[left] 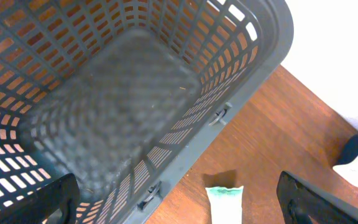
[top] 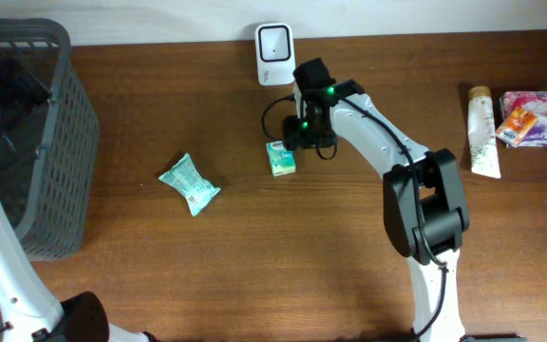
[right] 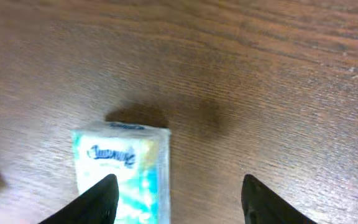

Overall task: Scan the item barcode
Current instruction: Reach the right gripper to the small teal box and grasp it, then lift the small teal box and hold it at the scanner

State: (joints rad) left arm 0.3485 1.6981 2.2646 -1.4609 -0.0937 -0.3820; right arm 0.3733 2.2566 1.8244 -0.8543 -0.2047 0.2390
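right gripper: jaws stood apart, empty, over tissue pack | pack lay on table, 6 o'clock from scanner | left gripper: jaws wide apart, empty, above basket

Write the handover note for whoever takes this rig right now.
Left claw: open, empty, above the rim of the basket.
Right claw: open, above the small packet, which lies on the table before the scanner.
Done: no scan can be confirmed.
Left: probably grasp that packet and scan it; second packet, tube, pink pack lie apart.
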